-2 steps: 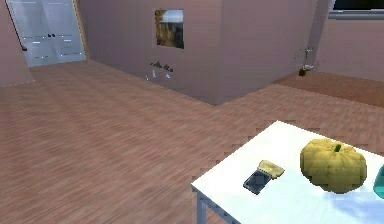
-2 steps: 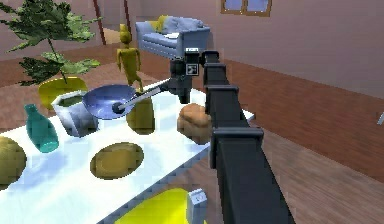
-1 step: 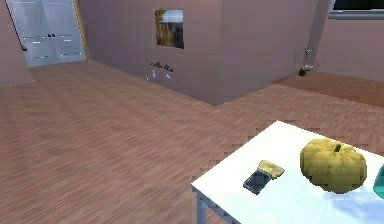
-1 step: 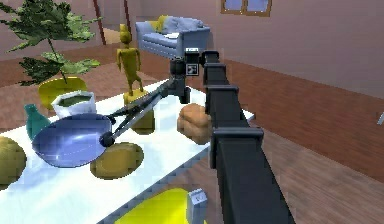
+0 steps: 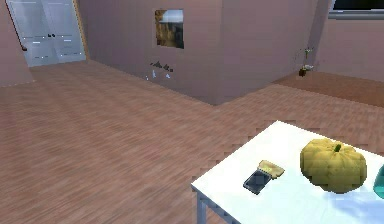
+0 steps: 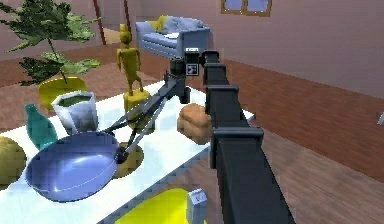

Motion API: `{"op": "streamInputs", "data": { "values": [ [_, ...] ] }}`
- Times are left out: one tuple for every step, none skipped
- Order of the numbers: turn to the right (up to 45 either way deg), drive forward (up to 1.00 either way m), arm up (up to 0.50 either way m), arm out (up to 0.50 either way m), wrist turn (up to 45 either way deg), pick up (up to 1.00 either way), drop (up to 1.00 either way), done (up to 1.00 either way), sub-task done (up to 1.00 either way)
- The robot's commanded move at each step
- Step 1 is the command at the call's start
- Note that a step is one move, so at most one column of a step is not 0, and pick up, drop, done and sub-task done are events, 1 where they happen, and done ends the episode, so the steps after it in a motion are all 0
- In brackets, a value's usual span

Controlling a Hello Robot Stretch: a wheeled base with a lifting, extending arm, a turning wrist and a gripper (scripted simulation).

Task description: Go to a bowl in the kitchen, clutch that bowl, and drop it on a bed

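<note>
**Claw at bowl rim, grip unclear**

Blue bowl lies on the white table, its inside a smooth blue. The claw slants down w/ finger tips at the bowl's right rim. Can't tell whether it grips anything (the bowl rests on the tabletop right there).

Around the bowl:
- Grey pot just behind it, greenish contents visible.
- Teal bottle behind-left.
- Pumpkin-like thing just left.
- Yellow statue behind-right, past the claw.
- Brown loaf-like lump to the right, beside the dark arm.
- Leafy plant in a yellow pot further behind.
- Yellow thing in front-right, at the pic's bottom.
- Blue sofa well beyond, in the bkgd.
</note>
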Motion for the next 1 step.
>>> {"op": "streamInputs", "data": {
  "values": [
    [0.0, 0.0, 0.0, -0.4, 0.0, 0.0, 0.0, 0.0, 0.0]
  ]
}}
